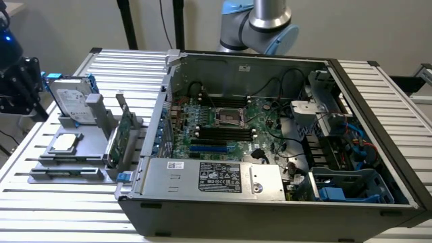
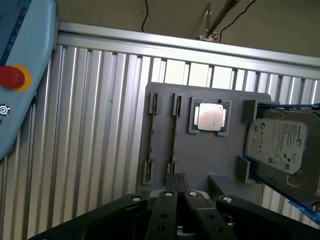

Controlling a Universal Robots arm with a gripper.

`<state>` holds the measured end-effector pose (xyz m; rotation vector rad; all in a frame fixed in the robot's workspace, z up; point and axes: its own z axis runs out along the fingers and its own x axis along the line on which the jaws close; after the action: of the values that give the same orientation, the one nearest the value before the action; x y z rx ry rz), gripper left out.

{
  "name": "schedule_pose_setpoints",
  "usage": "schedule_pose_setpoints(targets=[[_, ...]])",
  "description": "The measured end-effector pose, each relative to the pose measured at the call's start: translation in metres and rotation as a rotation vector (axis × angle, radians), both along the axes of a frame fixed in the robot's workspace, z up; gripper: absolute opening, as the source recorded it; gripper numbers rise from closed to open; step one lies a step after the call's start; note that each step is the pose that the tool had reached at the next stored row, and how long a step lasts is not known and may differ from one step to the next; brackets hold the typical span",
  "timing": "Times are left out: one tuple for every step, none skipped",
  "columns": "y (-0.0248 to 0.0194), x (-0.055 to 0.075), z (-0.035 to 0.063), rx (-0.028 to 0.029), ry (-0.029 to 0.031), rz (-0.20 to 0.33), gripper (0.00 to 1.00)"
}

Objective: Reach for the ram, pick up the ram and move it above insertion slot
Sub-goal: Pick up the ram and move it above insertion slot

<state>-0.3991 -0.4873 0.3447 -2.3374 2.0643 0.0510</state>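
Ram (image 2: 174, 135) stands on edge btw clips of the grey fixture (image 2: 200, 156), beside the CPU (image 2: 210, 118), prob. so fingers can straddle it from above; gripper (image 2: 176, 180) hangs over it, pincer drawn narrow, holding nothing.

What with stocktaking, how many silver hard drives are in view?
1. The silver hard drive stands in the grey plastic holder, at the exterior view's left of the open metal computer case. More may be hidden inside it.
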Motion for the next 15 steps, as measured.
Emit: schedule_pose_setpoints(targets=[[-0.0006, 0.0, 0.0, 0.0001, -0.0002, 0.004, 0.11], [-0.0012, 0.0, -0.0001, 0.0001, -0.0003, 0.006, 0.11], [-0.0016, 0.0, 0.0, 0.0, -0.0002, 0.007, 0.11], [-0.0018, 0.0, 0.0, 0.0, -0.0002, 0.008, 0.12], [-0.0019, 0.0, 0.0, 0.0, -0.0002, 0.007, 0.12], [-0.0019, 0.0, 0.0, 0.0, -0.0003, 0.008, 0.18], [-0.002, 0.0, -0.0002, 0.0001, -0.0004, 0.008, 0.24], [-0.0021, 0.0, -0.0004, 0.0001, -0.0003, 0.008, 0.24], [-0.0021, 0.0, -0.001, 0.0001, -0.0004, 0.008, 0.3], [-0.0022, 0.0, -0.0022, 0.0002, -0.0005, 0.008, 0.36], [-0.0022, 0.0, -0.0039, 0.0001, -0.0004, 0.008, 0.36], [-0.0022, 0.0, -0.0056, 0.0, -0.0004, 0.008, 0.42], [-0.0024, 0.0, -0.0074, 0.0, -0.0004, 0.008, 0.42], [-0.0026, 0.0, -0.0093, 0.0, -0.0005, 0.008, 0.42], [-0.0027, 0.0, -0.0111, 0.0, -0.0004, 0.008, 0.42]])
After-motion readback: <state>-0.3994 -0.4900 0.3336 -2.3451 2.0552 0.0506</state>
